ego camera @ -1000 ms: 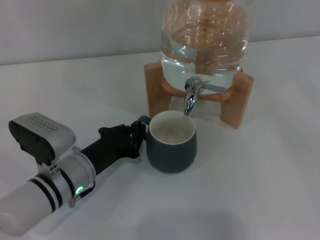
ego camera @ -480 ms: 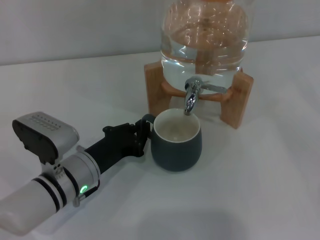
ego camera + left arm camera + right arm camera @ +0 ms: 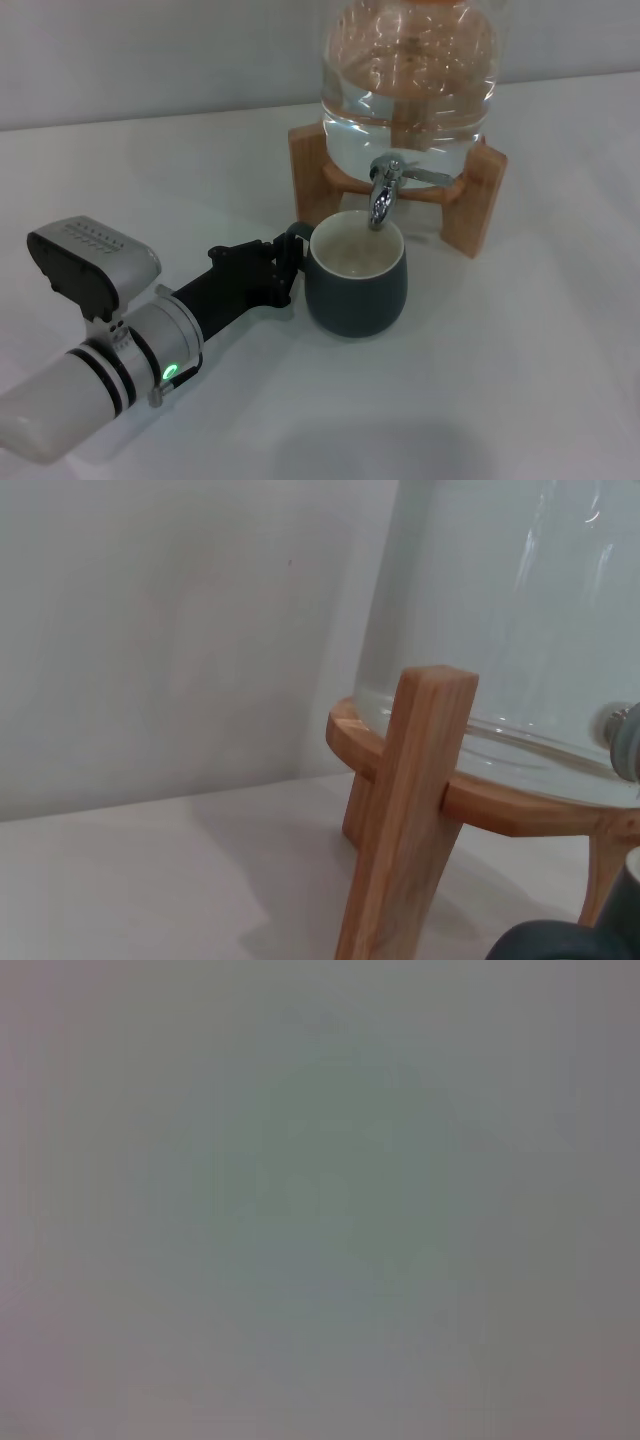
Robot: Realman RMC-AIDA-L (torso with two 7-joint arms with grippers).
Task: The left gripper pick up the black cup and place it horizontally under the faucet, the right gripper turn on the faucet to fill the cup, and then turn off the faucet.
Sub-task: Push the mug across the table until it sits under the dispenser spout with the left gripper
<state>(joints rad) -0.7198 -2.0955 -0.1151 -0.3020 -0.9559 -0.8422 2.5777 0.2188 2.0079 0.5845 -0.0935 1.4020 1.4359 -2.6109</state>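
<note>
The black cup (image 3: 357, 290) stands upright on the white table, cream inside showing, its rim right below the spout of the chrome faucet (image 3: 383, 193). The faucet is fixed to a big clear glass jar (image 3: 410, 75) of water. My left gripper (image 3: 288, 262) is shut on the cup's small loop handle at the cup's left side. In the left wrist view the cup's dark handle and a bit of its side show at the edge, below the jar (image 3: 520, 610). The right gripper is out of view; the right wrist view shows only a plain grey field.
The jar rests on a wooden stand (image 3: 473, 200) with upright side boards, close behind the cup; one leg (image 3: 400, 820) stands large in the left wrist view. The white table (image 3: 520, 380) spreads to the right and front. A pale wall rises behind.
My left gripper has carried the cup a little to the right and back, from short of the spout to directly beneath it.
</note>
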